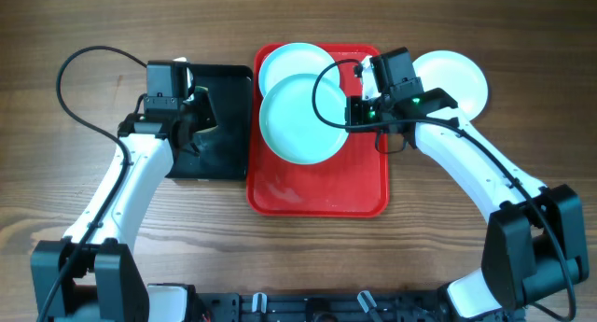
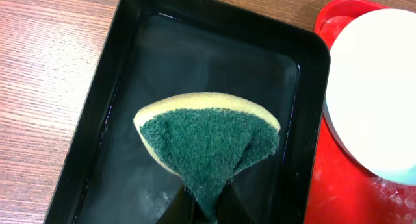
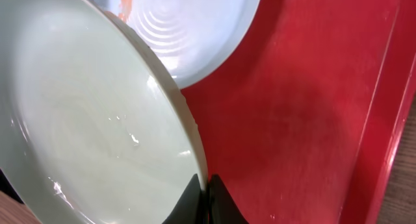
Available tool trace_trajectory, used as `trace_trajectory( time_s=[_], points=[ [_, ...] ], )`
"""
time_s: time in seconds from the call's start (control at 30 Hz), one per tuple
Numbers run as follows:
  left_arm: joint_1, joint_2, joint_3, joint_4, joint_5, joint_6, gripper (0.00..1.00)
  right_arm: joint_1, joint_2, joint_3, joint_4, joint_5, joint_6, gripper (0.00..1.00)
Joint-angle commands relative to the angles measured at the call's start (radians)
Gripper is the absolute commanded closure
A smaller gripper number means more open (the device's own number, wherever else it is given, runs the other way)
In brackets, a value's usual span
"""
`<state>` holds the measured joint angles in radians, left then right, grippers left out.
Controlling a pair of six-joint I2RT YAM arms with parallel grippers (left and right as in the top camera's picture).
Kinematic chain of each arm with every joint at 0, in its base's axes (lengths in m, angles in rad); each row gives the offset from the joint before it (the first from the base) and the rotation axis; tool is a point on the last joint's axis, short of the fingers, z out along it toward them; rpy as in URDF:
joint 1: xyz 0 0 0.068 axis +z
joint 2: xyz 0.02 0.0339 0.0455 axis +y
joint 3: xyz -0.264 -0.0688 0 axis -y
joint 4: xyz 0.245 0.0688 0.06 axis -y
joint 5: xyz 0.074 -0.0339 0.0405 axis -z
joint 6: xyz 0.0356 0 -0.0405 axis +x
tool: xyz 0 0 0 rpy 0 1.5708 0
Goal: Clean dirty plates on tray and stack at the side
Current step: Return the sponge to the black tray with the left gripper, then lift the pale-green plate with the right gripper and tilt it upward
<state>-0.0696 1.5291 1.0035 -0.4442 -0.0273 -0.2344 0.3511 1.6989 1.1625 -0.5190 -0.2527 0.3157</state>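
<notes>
Left gripper (image 2: 203,214) is clamped on the sponge (image 2: 208,139) over the black tray (image 2: 91,133). The wipe should go best with the aqua plate (image 3: 97,133) kept steady and tilted above the red tray (image 3: 305,120). Right gripper (image 3: 207,197) pinches its rim, jaws closed. 1 smeared plate (image 3: 188,29) lies beneath; 1 white plate (image 1: 457,79) sits on the table, right of the tray.

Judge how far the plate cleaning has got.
Done, it seems: the first plate sits on the table beside the red tray. In hand: the right gripper pinches the second plate over the tray, while the left gripper holds a sponge over the black tray. Left: probably wiping it, then the third plate, which shows an orange smear, and stacking both.
</notes>
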Motion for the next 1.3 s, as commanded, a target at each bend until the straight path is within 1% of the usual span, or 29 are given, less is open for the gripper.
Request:
trace_trajectory(
  time_s=[0.0,0.13,0.2,0.37,0.57,0.67,0.73,0.8,0.9,1.0,1.1,1.23,1.27],
  points=[
    [0.005,-0.018,0.009,0.004,0.006,-0.005,0.96,0.01,-0.01,0.021,0.047,0.018,0.06,0.96],
    [0.024,-0.018,0.009,0.004,-0.014,-0.005,0.96,0.077,-0.005,0.035,0.104,0.123,0.086,0.96],
    [0.027,-0.021,0.009,0.004,-0.014,-0.005,0.96,0.133,0.009,0.075,0.129,0.196,0.097,0.96],
    [0.03,-0.077,0.009,0.004,0.004,-0.004,0.96,0.213,0.048,0.175,0.229,0.339,0.103,0.96],
    [0.08,-0.214,0.009,-0.01,0.016,-0.01,0.96,0.278,0.176,0.237,0.433,0.369,0.102,0.96],
    [0.089,-0.239,0.009,-0.03,0.035,-0.009,0.96,0.311,0.249,0.27,0.521,0.443,0.067,0.96],
    [0.089,-0.236,0.008,-0.053,0.035,-0.009,0.96,0.345,0.322,0.326,0.571,0.537,-0.016,0.96],
    [0.089,-0.236,0.008,-0.063,0.034,-0.009,0.96,0.363,0.362,0.349,0.615,0.59,-0.093,0.96],
    [0.089,-0.235,0.008,-0.085,0.03,-0.009,0.96,0.388,0.39,0.351,0.755,0.665,-0.304,0.96],
    [0.089,-0.235,0.008,-0.097,0.027,-0.009,0.96,0.395,0.39,0.351,0.903,0.679,-0.535,0.96],
    [0.089,-0.235,0.008,-0.097,0.027,-0.008,0.96,0.406,0.39,0.351,0.991,0.678,-0.758,0.96],
    [0.089,-0.233,0.008,-0.098,0.027,-0.008,0.96,0.43,0.39,0.351,1.038,0.679,-0.972,0.96],
    [0.089,-0.233,0.008,-0.099,0.027,-0.008,0.96,0.436,0.39,0.351,1.055,0.679,-1.007,0.96]
  ],
)
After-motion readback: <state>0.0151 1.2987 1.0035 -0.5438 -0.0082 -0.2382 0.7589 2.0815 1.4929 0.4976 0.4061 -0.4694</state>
